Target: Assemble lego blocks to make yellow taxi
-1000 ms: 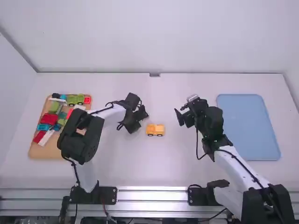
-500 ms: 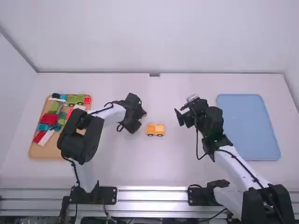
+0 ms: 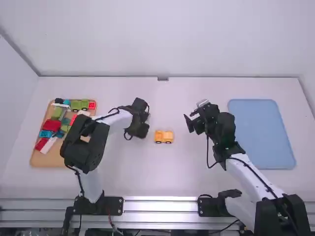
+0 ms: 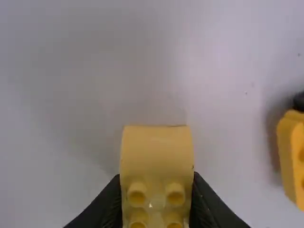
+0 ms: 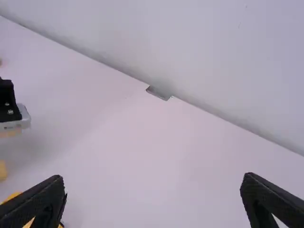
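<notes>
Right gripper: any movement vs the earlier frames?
No. In the high view, the right gripper shows no visible shift: same spot, same gap to the blue tray as in both earlier frames.

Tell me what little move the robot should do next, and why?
I'd say keep turning the yellow block at the table with the left gripper, then let it go: its fingers are closed around the block, and the yellow car sits nearby on the table, still separate.

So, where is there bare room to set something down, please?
The blue tray; the table between yellow vehicle and metal rail. Crowded: the wooden tray, and beside the vehicle, where the left gripper holds a yellow block.
</notes>
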